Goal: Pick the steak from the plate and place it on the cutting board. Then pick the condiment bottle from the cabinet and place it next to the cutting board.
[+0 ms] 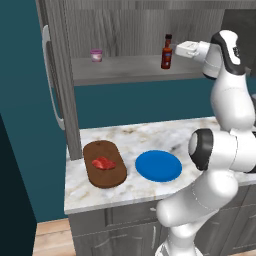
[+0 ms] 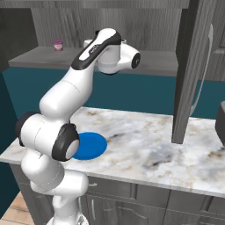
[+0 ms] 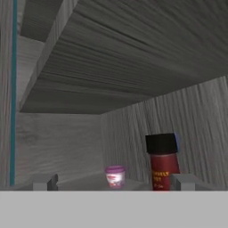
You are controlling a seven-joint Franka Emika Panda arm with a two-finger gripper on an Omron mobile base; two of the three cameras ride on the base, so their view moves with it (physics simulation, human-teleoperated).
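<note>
While the steak (image 1: 103,163) already lies on the cutting board (image 1: 104,164), the gripper (image 3: 113,182), jaws wide and empty, faces the condiment bottle (image 1: 166,52) upper right on the cabinet (image 1: 125,68) shelf: likely light, rigid, slick and easily tipped, best pinched mid-body.

- Steak (image 1: 103,163): small red slab, flat on cutting board (image 1: 111,176), dark brown oblong.
- Plate (image 1: 158,165): round, bright blue, bare, just beside board.
- Condiment bottle (image 1: 166,52): upright, black-capped, on cabinet (image 1: 125,67) shelf.
</note>
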